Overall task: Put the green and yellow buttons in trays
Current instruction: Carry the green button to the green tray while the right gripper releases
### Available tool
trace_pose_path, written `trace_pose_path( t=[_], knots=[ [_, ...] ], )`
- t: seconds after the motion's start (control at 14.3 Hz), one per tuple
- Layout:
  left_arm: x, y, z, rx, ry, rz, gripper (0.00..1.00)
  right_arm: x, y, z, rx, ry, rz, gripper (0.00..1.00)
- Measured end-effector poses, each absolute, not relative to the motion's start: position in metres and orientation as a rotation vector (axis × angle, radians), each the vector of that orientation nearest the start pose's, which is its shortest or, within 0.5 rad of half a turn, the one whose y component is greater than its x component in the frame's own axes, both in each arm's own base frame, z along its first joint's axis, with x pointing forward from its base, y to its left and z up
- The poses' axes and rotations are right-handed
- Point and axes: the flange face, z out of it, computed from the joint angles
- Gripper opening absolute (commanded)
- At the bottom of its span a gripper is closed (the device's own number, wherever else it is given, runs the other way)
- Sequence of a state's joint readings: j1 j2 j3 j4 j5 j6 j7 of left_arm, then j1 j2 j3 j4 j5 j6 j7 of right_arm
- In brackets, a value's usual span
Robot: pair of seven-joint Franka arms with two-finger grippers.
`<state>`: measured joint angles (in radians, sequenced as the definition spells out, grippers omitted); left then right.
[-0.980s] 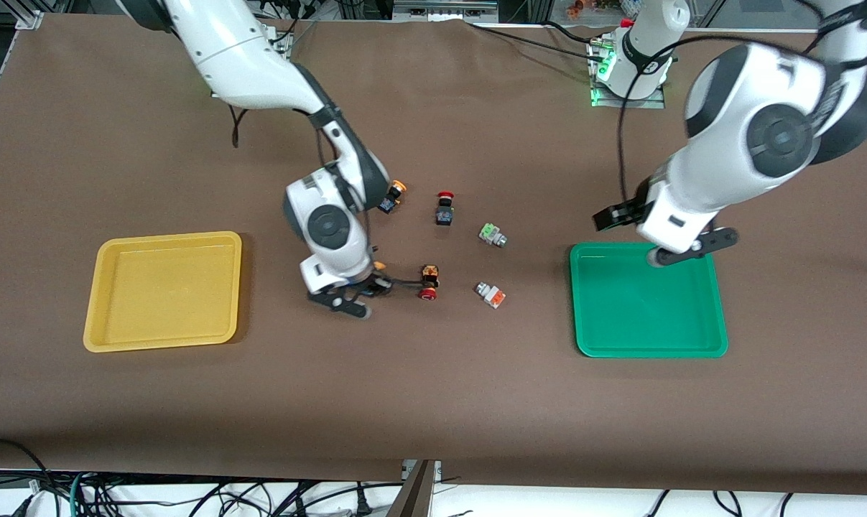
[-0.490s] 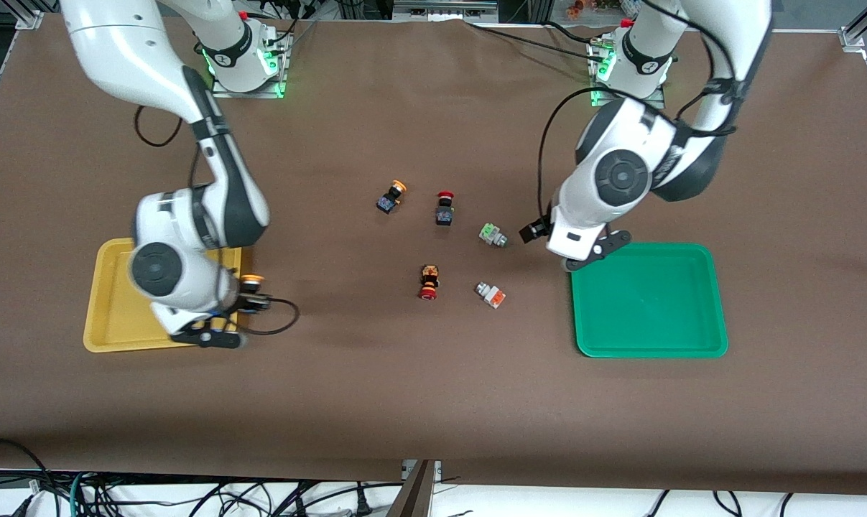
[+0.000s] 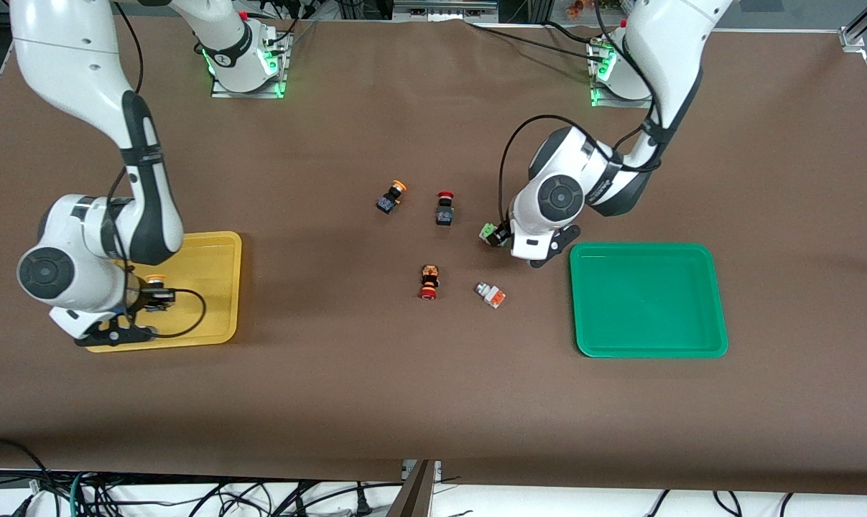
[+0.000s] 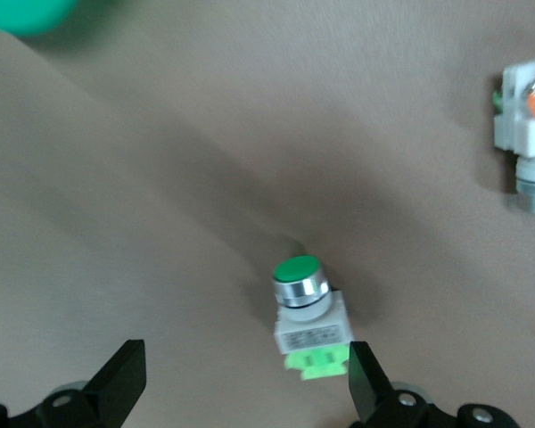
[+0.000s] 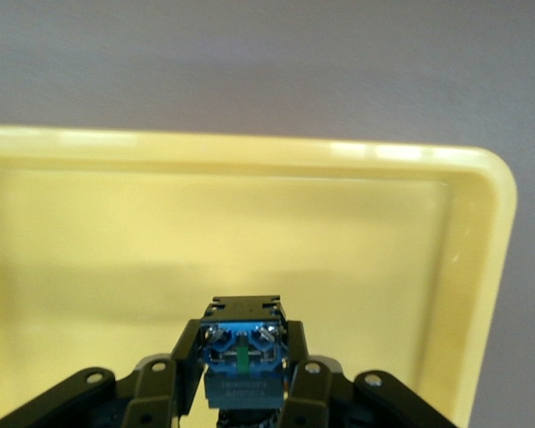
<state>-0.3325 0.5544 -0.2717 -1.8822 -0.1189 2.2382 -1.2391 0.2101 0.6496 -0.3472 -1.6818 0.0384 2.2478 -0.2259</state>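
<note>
Front view, right gripper (image 3: 137, 310): hung over the shallow yellow plastic tray (image 3: 214, 248), clenched on a yellow-capped button with a dark body (image 3: 154, 288); the cap pointed up above the fingers, judged a carrying pose for a drop into the matching tray.
Front view, left gripper (image 3: 508, 244): stood low over the pale grey button with the light green face (image 3: 488, 232), which lay on the brown table cover (image 3: 404, 395) just beside the fingers; the shallow green plastic tray (image 3: 720, 316) sat empty close by, toward the left arm's end.
Front view, buttons waiting: a second yellow-capped button on a dark body (image 3: 391, 197), a red-capped button with a black body (image 3: 444, 208), a red-capped button with an orange-black body (image 3: 428, 281) and a pale grey button with an orange face (image 3: 490, 294), all well apart from both grippers.
Left wrist view: fingers (image 4: 116, 383) spread wide and released, one on each side of the green button (image 4: 305, 316), neither touching it; it lay between the tips, its round green cap pointing away from them. The straddle looked set for a pinch across the grey body.
Right wrist view: fingers (image 5: 174, 357) grasped the button's blue-black body (image 5: 242, 349) from both sides, terminal end toward the camera; the yellow tray's floor (image 5: 250, 232) lay straight below the tips, so a release here should land inside the rim.
</note>
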Motion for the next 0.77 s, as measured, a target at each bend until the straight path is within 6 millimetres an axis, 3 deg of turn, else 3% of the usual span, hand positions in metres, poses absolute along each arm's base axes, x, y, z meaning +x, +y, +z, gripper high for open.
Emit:
trace_pose_path(
  t=[0.14, 0.21, 0.28, 0.35, 0.42, 0.49, 0.56, 0.63, 0.77],
  knots=[
    [0.497, -0.365, 0.189, -2.880, -1.160, 0.455, 1.00, 0.655, -0.091, 0.217, -3.263, -0.212, 0.127, 0.00],
    [0.494, -0.371, 0.182, -2.877, -1.166, 0.456, 1.00, 0.651, -0.094, 0.212, -3.251, -0.210, 0.135, 0.07],
    [0.492, -0.373, 0.178, -2.873, -1.174, 0.457, 1.00, 0.648, -0.094, 0.209, -3.246, -0.205, 0.142, 0.74],
    [0.492, -0.372, 0.175, -2.870, -1.180, 0.458, 0.97, 0.648, -0.094, 0.208, -3.244, -0.202, 0.144, 1.00],
    [0.493, -0.371, 0.172, -2.868, -1.187, 0.457, 0.79, 0.648, -0.094, 0.209, -3.243, -0.199, 0.139, 1.00],
    [0.494, -0.369, 0.171, -2.868, -1.193, 0.453, 0.68, 0.649, -0.093, 0.211, -3.240, -0.196, 0.129, 1.00],
    [0.495, -0.369, 0.171, -2.869, -1.197, 0.450, 0.46, 0.652, -0.090, 0.216, -3.233, -0.193, 0.111, 1.00],
    [0.496, -0.368, 0.171, -2.870, -1.198, 0.449, 0.33, 0.656, -0.085, 0.223, -3.222, -0.190, 0.099, 1.00],
    [0.497, -0.369, 0.173, -2.873, -1.198, 0.447, 0.00, 0.667, -0.065, 0.244, -3.173, -0.174, 0.113, 1.00]
  ],
)
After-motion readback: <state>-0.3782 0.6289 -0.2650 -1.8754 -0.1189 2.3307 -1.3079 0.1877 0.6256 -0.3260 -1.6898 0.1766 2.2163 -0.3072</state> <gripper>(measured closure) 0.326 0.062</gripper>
